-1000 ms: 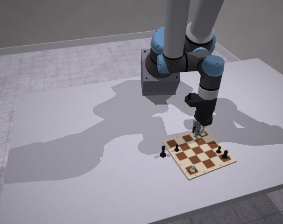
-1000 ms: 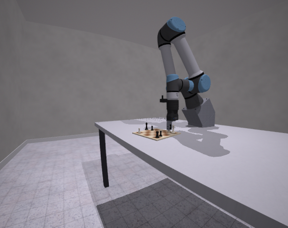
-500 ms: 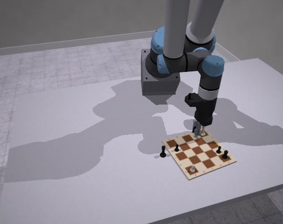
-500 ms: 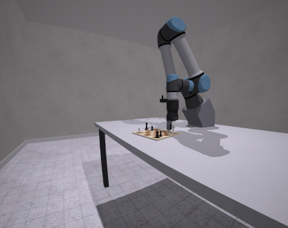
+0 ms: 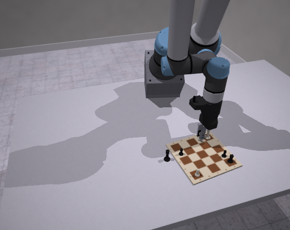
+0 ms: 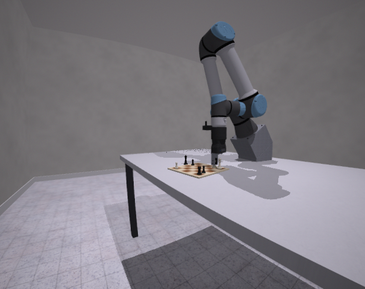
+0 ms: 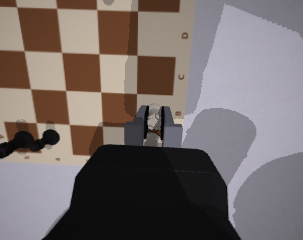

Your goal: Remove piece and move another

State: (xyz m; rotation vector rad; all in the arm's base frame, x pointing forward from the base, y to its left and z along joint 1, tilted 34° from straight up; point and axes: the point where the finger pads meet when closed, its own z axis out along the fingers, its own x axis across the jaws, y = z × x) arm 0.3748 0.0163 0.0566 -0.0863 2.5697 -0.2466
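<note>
The small chessboard (image 5: 204,158) lies on the table and also shows in the wrist view (image 7: 91,75). My gripper (image 5: 201,137) is down at the board's far corner, by the edge letter B (image 7: 178,114). It is shut on a pale white piece (image 7: 153,119), which shows between the fingers in the wrist view. I cannot tell whether its base touches the square. A black piece (image 5: 167,155) stands upright on the table just off the board's left edge.
Another white piece (image 5: 207,135) stands right beside the fingers at the far corner. On the board stand a black pawn (image 5: 181,151), two black pieces (image 5: 227,156) at the right and a white pawn (image 5: 197,173) at the near corner. The robot base (image 5: 164,83) is behind.
</note>
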